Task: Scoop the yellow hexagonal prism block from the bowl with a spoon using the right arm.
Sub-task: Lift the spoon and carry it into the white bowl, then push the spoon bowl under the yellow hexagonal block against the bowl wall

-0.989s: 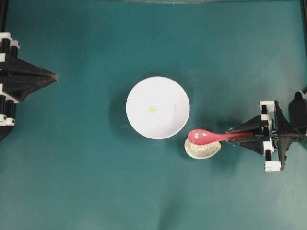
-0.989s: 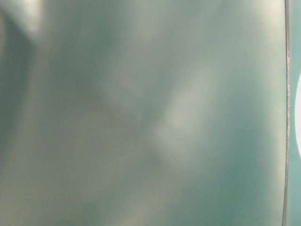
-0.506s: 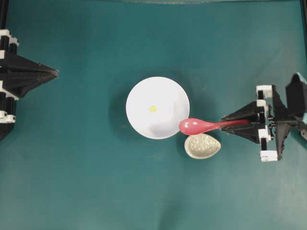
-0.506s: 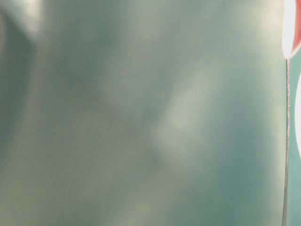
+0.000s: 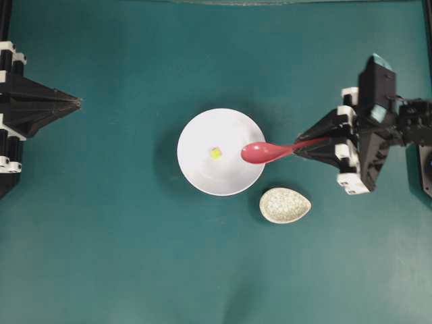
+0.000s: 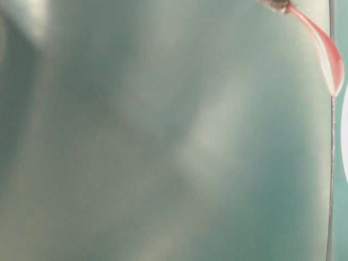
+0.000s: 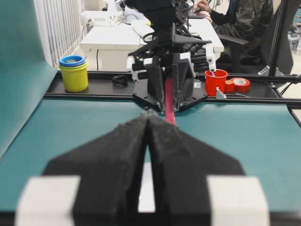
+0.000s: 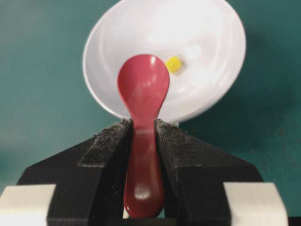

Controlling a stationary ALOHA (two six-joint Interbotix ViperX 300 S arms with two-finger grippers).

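Overhead: my right gripper (image 5: pixel 305 144) clamps the spoon (image 5: pixel 264 151) by its handle, scoop over the bowl (image 5: pixel 202 175) rim, aimed toward the yellow hexagonal prism block (image 5: pixel 215 153) lying inside. Wrist view: the scoop (image 8: pixel 143 81) faces up, ready to dip. My left gripper (image 7: pixel 148 123) waits, jaws together.

Speckled spoon rest (image 5: pixel 285 205) on teal table (image 5: pixel 121 256)
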